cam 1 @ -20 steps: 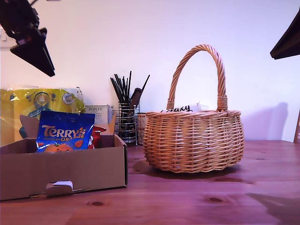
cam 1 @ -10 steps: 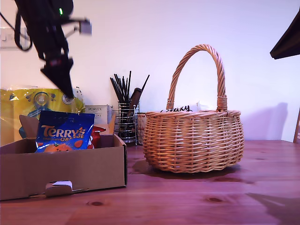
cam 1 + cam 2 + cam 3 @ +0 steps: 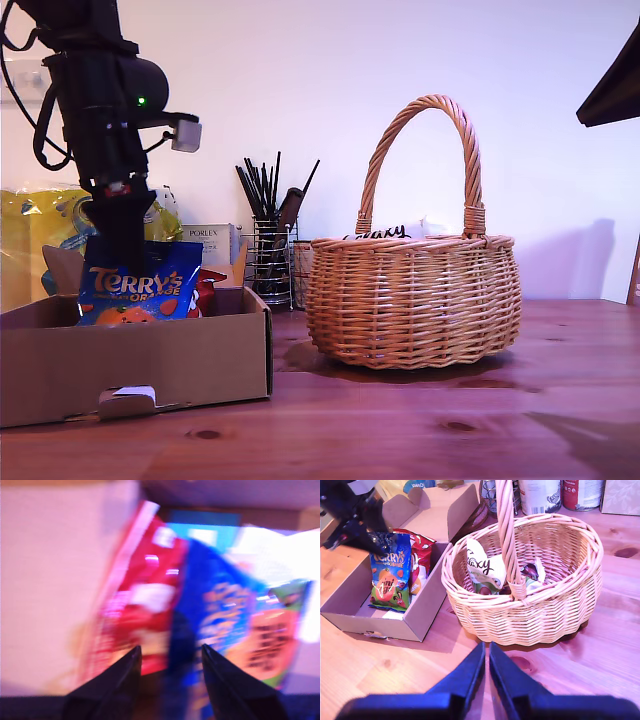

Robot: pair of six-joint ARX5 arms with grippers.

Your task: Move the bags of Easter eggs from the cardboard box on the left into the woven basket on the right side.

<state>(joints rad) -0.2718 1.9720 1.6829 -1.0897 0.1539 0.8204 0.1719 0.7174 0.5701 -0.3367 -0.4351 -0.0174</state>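
Observation:
The cardboard box (image 3: 150,370) (image 3: 350,600) stands at the exterior view's left with a blue Terry's bag (image 3: 135,285) (image 3: 390,572) upright in it and a red bag (image 3: 207,288) (image 3: 422,555) behind. My first gripper (image 3: 122,245) (image 3: 169,655) hangs open right at the blue bag's (image 3: 220,615) top edge, with the red bag (image 3: 142,610) beside it; that view is blurred. The woven basket (image 3: 415,300) (image 3: 560,610) holds a white script-lettered bag (image 3: 485,567) and another pouch (image 3: 535,575). High above the table before the basket, my second gripper (image 3: 486,645) is shut on nothing.
A big yellow plastic pack (image 3: 40,225), a white Porlex box (image 3: 210,240) and a wire holder of black utensils (image 3: 270,250) stand behind the box. Tins (image 3: 540,495) stand behind the basket. The box's flap lid (image 3: 440,505) lies open.
The first arm has come down from the exterior view's upper left to the top of the blue Terry's bag. The second arm and the bags have not moved.

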